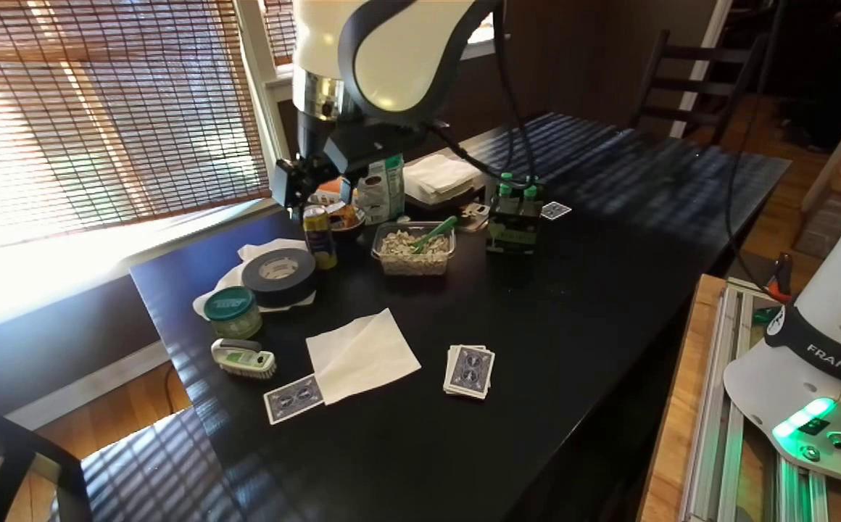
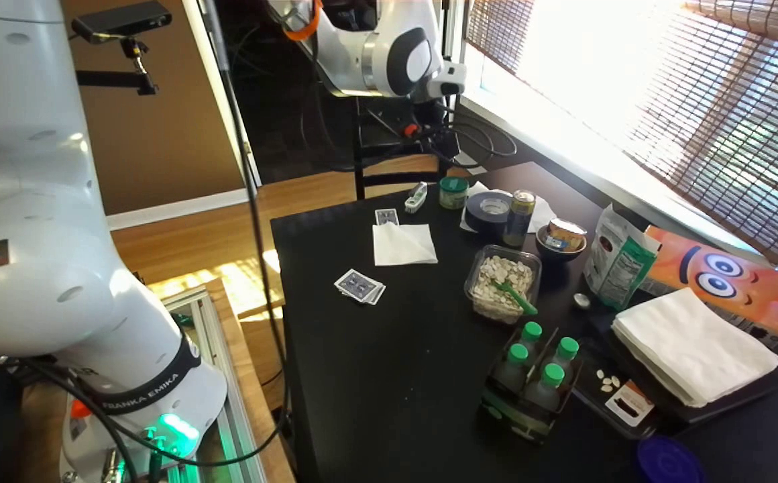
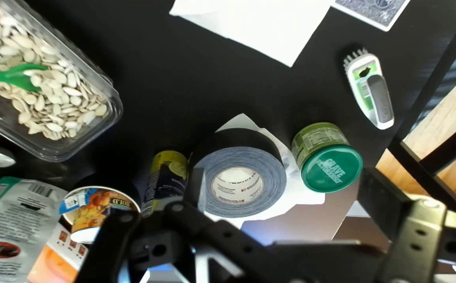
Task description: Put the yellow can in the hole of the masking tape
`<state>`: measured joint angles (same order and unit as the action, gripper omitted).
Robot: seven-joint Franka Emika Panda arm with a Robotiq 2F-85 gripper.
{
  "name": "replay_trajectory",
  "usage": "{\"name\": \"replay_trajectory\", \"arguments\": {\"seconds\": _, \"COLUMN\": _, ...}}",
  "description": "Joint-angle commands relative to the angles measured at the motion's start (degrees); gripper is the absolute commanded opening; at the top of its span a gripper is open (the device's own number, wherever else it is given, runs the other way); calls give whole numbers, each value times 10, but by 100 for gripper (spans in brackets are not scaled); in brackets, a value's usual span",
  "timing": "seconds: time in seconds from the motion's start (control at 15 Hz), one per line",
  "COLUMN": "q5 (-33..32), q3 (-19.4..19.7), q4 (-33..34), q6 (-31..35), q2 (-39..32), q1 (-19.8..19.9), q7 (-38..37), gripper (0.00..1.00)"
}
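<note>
The yellow can [image 1: 320, 243] is a slim can with yellow and dark blue sides and a metal top. It stands upright beside the masking tape in both exterior views [image 2: 519, 220]. In the wrist view, the can [image 3: 169, 169] is partly hidden behind my left-hand finger. The masking tape, a wide grey roll [image 1: 264, 290], lies flat on a white napkin with its hole up [image 2: 481, 220]. In the wrist view, the roll [image 3: 274, 181] shows between the fingers, with white inside the hole. My gripper [image 3: 289, 196] is open and empty, above the table [image 1: 320, 199]. The can is not between its fingers.
A green-lidded jar [image 3: 330, 169] stands beside the tape, with a brush [image 3: 371, 90] nearby. A clear seed box [image 1: 415, 261], a bowl with a cup [image 2: 561, 245], a pouch [image 2: 620, 261] and a bottle pack [image 2: 530, 389] stand around. A napkin [image 1: 362, 355] and cards [image 1: 470, 371] lie in front.
</note>
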<state>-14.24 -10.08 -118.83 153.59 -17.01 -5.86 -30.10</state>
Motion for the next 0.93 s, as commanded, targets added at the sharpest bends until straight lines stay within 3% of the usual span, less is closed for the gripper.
{"name": "replay_trajectory", "arguments": {"seconds": 0.0, "q5": -5, "q3": 62, "q4": 139, "q6": 3, "q2": -136, "q1": -45, "q7": 58, "gripper": 100}}
{"name": "replay_trajectory", "arguments": {"seconds": 0.27, "q5": 13, "q3": 120, "q4": 264, "q6": -9, "q2": -241, "q1": -63, "q7": 82, "gripper": 100}}
{"name": "replay_trajectory", "arguments": {"seconds": 0.67, "q5": 45, "q3": 178, "q4": 443, "q6": -46, "q2": -361, "q1": -52, "q7": 64, "gripper": 100}}
{"name": "replay_trajectory", "arguments": {"seconds": 0.73, "q5": 37, "q3": 176, "q4": 358, "q6": -15, "q2": -311, "q1": -57, "q7": 78, "gripper": 100}}
{"name": "replay_trajectory", "arguments": {"seconds": 0.87, "q5": 38, "q3": 182, "q4": 372, "q6": -17, "q2": -322, "q1": -55, "q7": 79, "gripper": 100}}
